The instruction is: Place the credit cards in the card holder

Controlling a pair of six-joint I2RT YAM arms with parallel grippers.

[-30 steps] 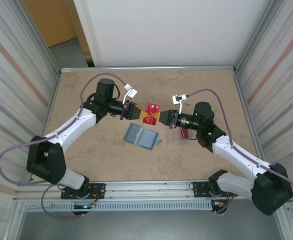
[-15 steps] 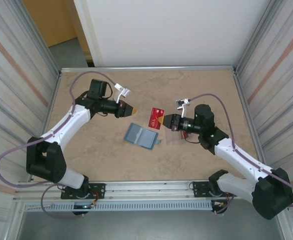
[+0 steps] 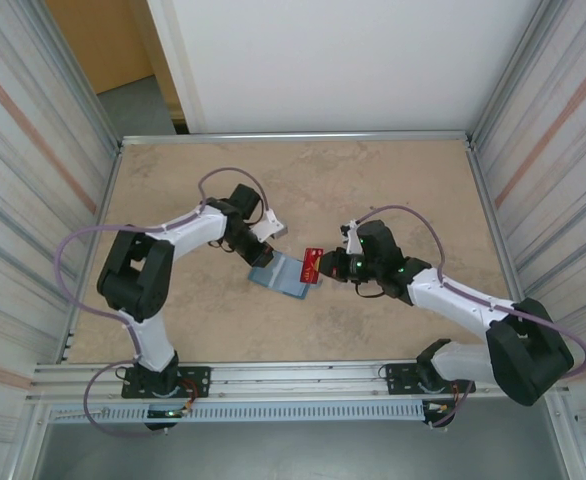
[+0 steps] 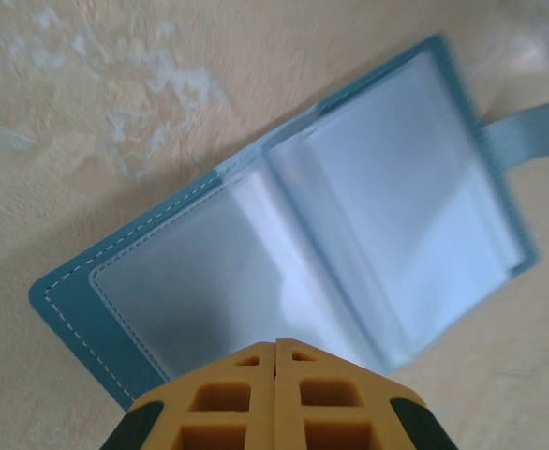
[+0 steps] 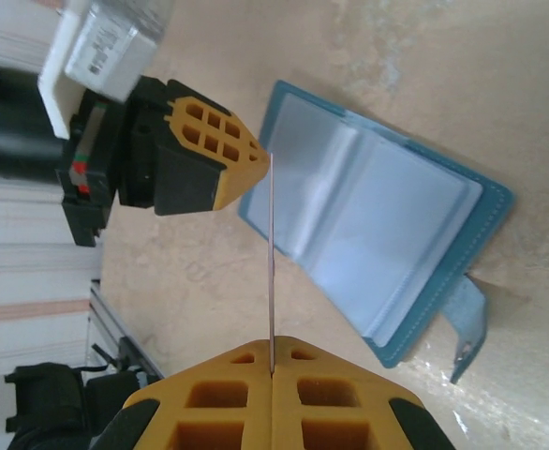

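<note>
Red credit card [image 3: 312, 264] is seen pinched on edge in the clenched right gripper [image 5: 273, 361]. The teal card holder [image 4: 209, 281] is spread open near the middle of the table [image 3: 393, 180], its long axis slanted, just left of the card's free end. The left gripper [image 4: 274, 352], clamped shut and empty, is poised at the holder's opposite edge; contact cannot be judged.

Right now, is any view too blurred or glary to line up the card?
Left wrist: card holder sharp near the stitching, soft toward its tab. Right wrist: crisp, but the credit card shows edge-on. Top external: even light, no glare.
</note>
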